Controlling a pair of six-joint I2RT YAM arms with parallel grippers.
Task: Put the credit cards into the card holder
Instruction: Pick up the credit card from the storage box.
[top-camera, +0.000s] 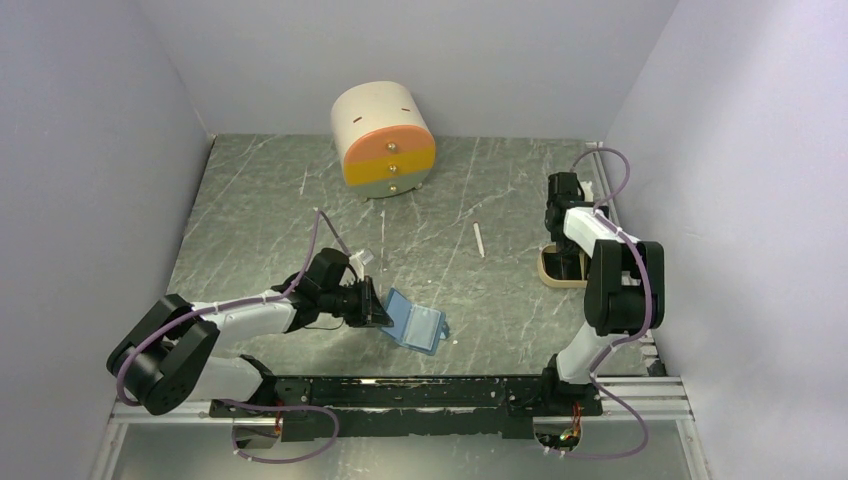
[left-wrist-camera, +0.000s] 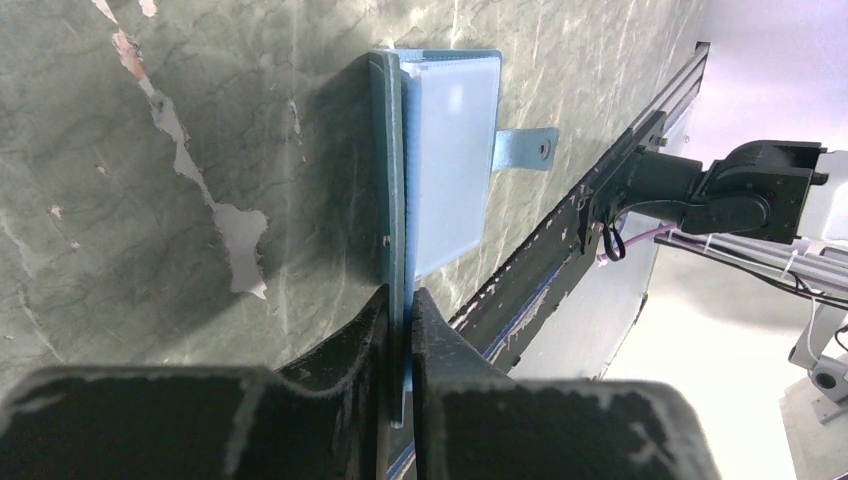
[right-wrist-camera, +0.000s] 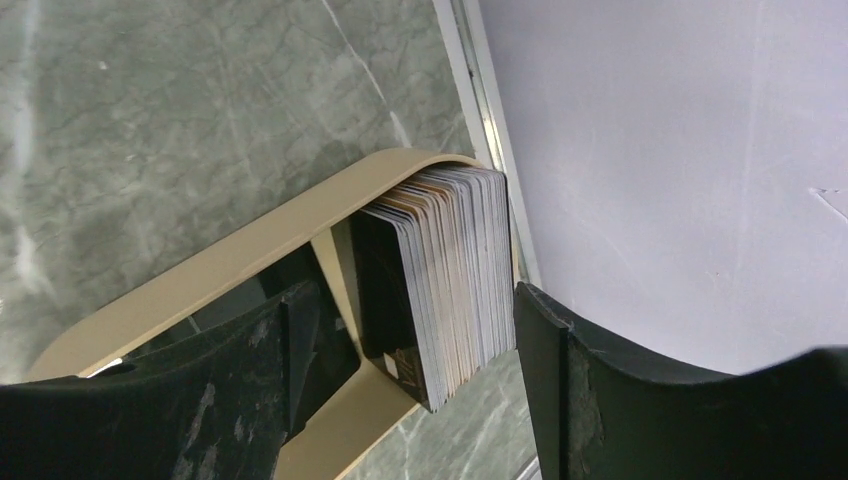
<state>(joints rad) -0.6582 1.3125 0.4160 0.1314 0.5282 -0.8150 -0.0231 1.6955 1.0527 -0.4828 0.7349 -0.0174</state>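
Left end effector (left-wrist-camera: 400, 300) is pressed together on one edge of the card holder (left-wrist-camera: 450, 150), pinching it. The holder is near the front edge of the worktop (top-camera: 260, 200), just beside the black rail (top-camera: 420, 385) that runs along this edge. From above it shows a light blue inside face. In the left wrist view it appears edge-on, with a darker teal cover on one side, a pale blue panel on the other, and a small tab with a snap standing out. Whether its far edge rests on the worktop cannot be told.

The right end effector (right-wrist-camera: 420, 330) is spread wide, and the credit cards (right-wrist-camera: 440, 270) are between its two fingers. The cards stand on edge as one tight stack at the end of a beige tray (right-wrist-camera: 200, 270), with a dark card on the outside. This tray is at the right edge of the worktop, close to the metal strip and the wall, so one finger has little room on that side. Whether the fingers touch the stack cannot be told.

Between the two arms the worktop is open, with only a small white stick (top-camera: 479, 240) lying there. A cream drum unit (top-camera: 385, 135) with an orange front stands at the far edge.
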